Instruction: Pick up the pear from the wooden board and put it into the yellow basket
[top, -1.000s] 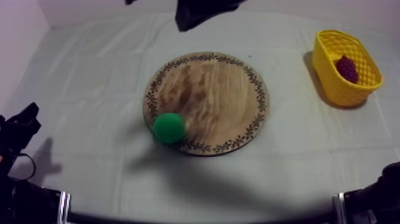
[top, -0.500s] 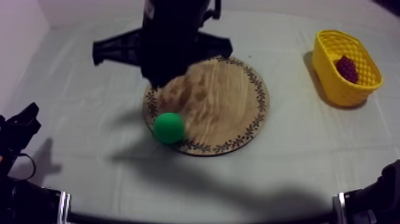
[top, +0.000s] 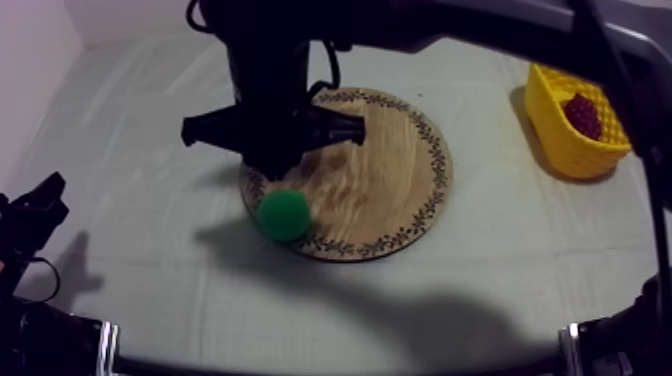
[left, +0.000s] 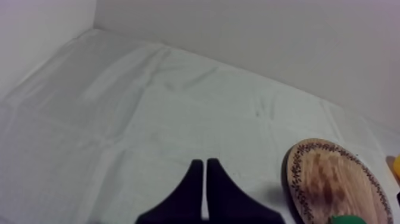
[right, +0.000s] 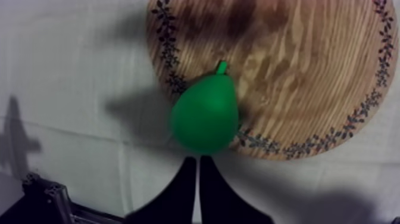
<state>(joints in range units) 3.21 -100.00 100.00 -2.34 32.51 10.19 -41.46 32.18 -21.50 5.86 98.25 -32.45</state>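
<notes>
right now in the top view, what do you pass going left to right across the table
left arm → pear, at the board's left rim → board → basket, small red fruit inside it

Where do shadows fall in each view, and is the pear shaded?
Top view: the right arm throws a broad shadow on the cloth in front of the board; the pear is dim, shaded by the arm. Right wrist view: dark shadow on the cloth beside the pear. Left wrist view: even light, faint shadow beside the board.
</notes>
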